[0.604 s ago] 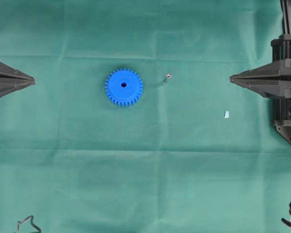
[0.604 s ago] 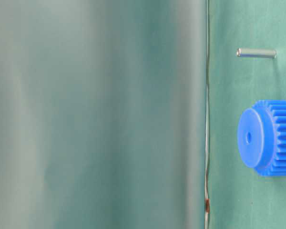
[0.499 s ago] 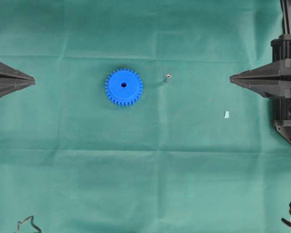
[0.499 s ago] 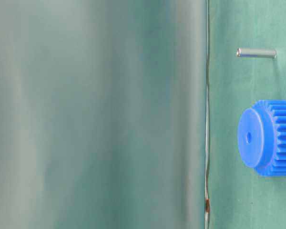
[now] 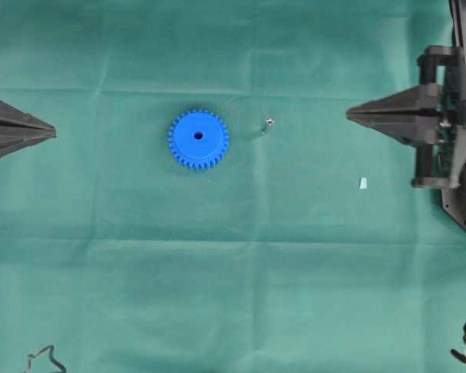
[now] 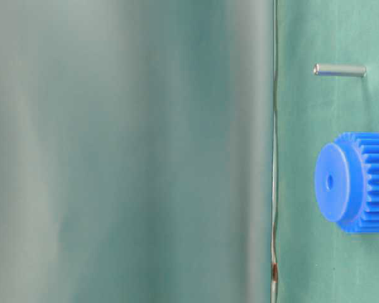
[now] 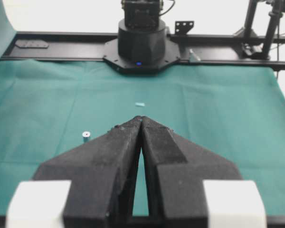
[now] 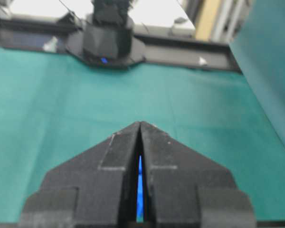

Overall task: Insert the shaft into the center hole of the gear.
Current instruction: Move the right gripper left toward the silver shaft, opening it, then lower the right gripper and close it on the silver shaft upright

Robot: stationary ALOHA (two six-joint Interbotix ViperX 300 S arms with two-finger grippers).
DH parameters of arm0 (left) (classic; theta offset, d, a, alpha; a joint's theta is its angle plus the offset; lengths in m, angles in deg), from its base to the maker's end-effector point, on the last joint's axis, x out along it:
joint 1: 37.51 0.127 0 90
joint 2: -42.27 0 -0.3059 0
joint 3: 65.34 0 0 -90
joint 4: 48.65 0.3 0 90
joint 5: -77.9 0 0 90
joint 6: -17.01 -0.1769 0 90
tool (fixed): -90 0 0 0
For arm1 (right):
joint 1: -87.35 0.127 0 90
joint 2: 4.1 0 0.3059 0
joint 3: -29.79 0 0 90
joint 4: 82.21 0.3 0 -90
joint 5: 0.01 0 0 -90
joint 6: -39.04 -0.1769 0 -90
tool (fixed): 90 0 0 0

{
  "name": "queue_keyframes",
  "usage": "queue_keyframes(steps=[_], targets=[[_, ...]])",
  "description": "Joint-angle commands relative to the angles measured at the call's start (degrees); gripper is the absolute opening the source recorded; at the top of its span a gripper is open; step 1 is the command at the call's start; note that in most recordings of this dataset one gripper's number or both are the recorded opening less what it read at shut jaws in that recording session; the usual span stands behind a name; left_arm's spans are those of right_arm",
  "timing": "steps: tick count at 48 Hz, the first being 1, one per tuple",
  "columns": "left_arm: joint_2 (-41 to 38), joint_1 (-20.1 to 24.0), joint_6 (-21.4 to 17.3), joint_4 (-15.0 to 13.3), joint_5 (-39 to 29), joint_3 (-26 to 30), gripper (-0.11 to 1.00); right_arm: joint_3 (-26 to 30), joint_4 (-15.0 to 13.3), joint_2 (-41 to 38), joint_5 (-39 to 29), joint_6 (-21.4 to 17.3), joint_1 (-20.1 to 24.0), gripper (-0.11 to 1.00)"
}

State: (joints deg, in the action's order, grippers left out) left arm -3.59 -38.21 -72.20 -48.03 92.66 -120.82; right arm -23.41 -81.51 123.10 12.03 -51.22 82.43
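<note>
Still apart: shaft (image 5: 269, 124), right end effector (image 5: 349, 115).

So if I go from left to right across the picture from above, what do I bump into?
Left gripper → gear → shaft → right gripper → small pale blue scrap.

Green cloth-covered surface (image 5: 233, 295). Blue gear (image 5: 198, 140) flat, centre-left of overhead frame. Shaft (image 5: 269, 124) just right of it, apart. Pale blue scrap (image 5: 363, 183) right of centre.
</note>
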Motion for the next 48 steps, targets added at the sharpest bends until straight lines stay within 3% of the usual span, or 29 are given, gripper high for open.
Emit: queue_keyframes(steps=[1,9,16,23,33,48], targets=[[-0.35,-0.09,-0.18,0.18,0.18,1.41,0.0,1.49,0.26,-2.72,2.37,-0.09,-1.14,0.1],[-0.44,-0.18,-0.09,0.18,-0.09,1.41,0.0,1.58,0.35,-10.9,5.8,-0.09,-3.69,0.55],[-0.44,-0.09,-0.09,0.18,-0.62,1.41,0.0,1.85,2.29,-20.48,9.93,-0.09,-5.98,0.92],[-0.44,-0.18,-0.09,0.18,-1.49,1.41,0.0,2.55,3.43,-30.41,14.94,-0.09,-6.33,0.84],[-0.35,-0.18,-0.09,0.18,-1.58,1.41,0.0,4.22,5.27,-40.43,17.93,-0.09,-6.59,0.85],[-0.35,-0.09,-0.09,0.18,-2.55,1.41,0.0,4.48,8.17,-47.2,20.04,-0.09,-6.59,0.84]])
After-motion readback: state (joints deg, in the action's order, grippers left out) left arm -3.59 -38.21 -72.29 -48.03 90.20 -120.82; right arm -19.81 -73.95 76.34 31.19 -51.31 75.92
